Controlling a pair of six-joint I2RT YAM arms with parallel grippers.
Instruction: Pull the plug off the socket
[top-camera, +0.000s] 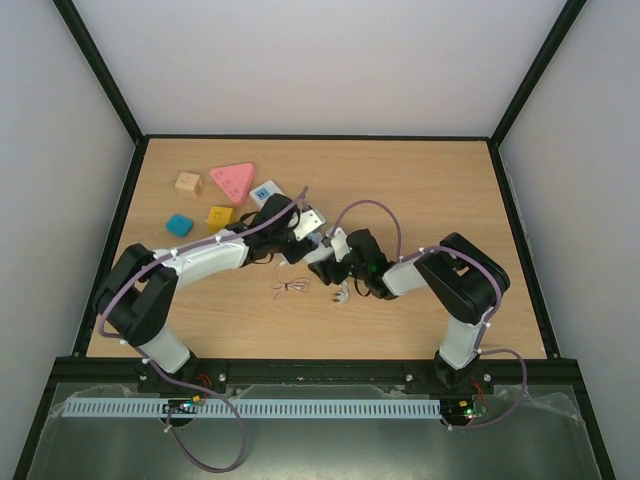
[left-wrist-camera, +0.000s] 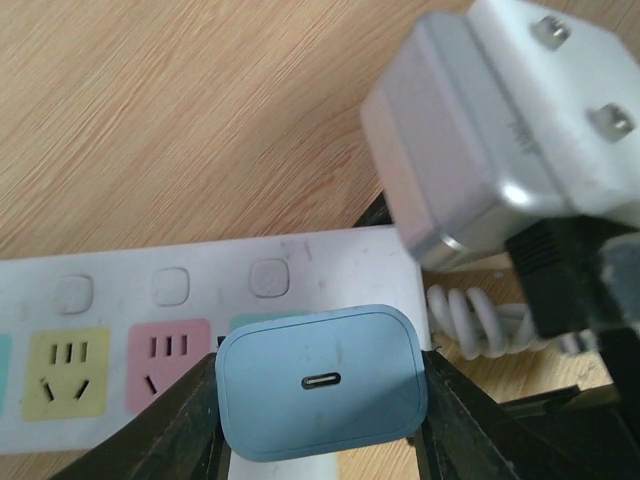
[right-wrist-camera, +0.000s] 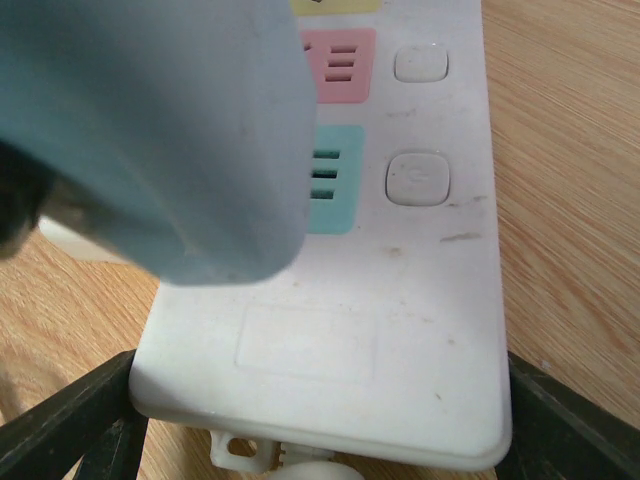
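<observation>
Some toy blocks (top-camera: 232, 180) lie on the far left of the worktop (top-camera: 420, 180), well away from the job. Near the middle, the left hand (left-wrist-camera: 320, 400) is clamped on the two sides of the plug (left-wrist-camera: 320, 385). The plug is a small pale box that sits over the end hole of the socket (left-wrist-camera: 330, 262). I cannot tell if its pins are out. It looks light, hard and smooth, so it may slip. Its flat sides are the best place to hold. To the right, the right hand (right-wrist-camera: 320, 428) is closed on the end of the long white socket, by its curly cord (left-wrist-camera: 470, 325). The socket looks light too, so I think it needs holding down.
</observation>
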